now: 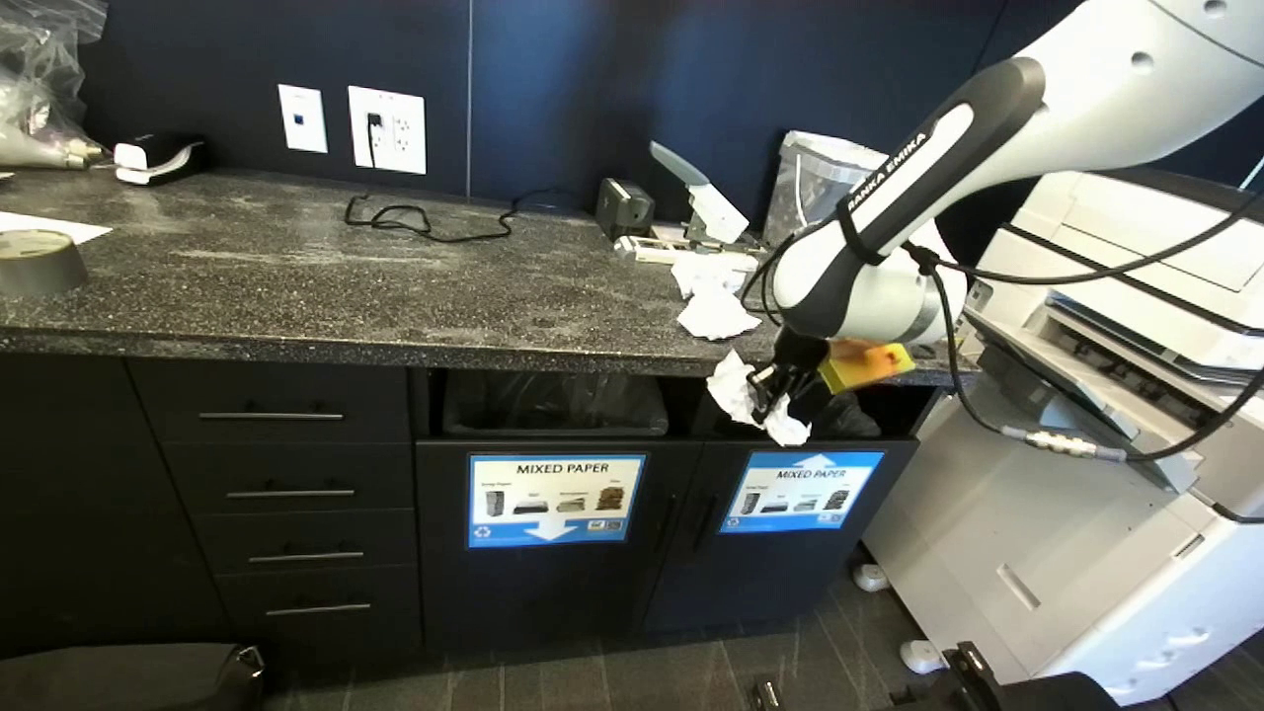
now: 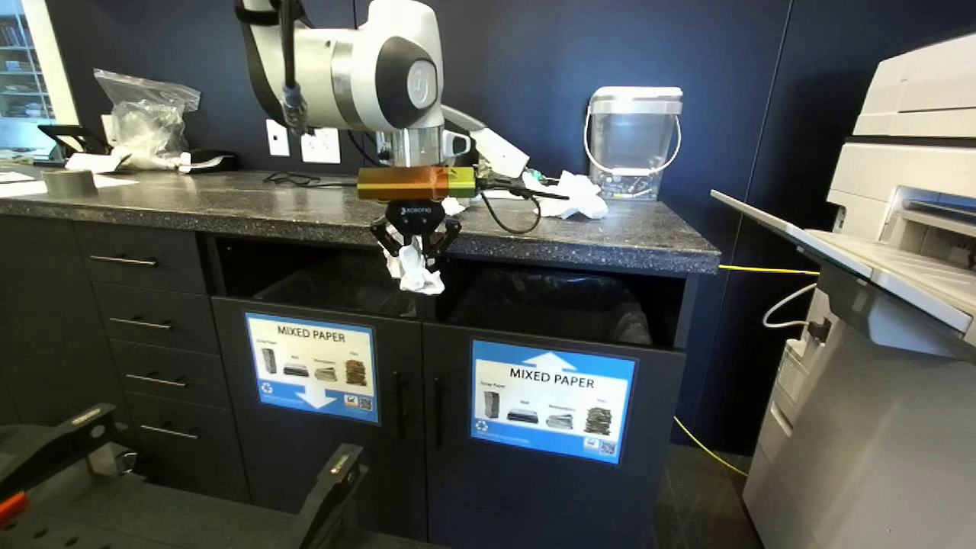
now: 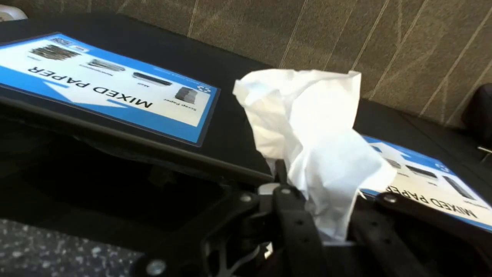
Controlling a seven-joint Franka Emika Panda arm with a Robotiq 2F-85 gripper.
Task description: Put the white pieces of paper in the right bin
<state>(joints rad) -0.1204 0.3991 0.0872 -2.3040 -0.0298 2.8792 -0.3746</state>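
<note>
Clutching white paper (image 1: pixel 733 385) in an exterior view, fingers (image 1: pixel 777 383) clamped firmly! | lower signs (image 1: pixel 558 501): "MIXED PAPER" | upper-right arm (image 1: pixel 1007 143): "EMIKA"

In an exterior view the arm (image 1: pixel 1076 109) slopes down from the upper right; its wrist (image 2: pixel 415 84) is bent, so that the gripper (image 2: pixel 416 255) hangs below it, pointing downward. The two fingers (image 3: pixel 300 227) stand near each other in a grip; in the wrist view they show at the bottom.
</note>
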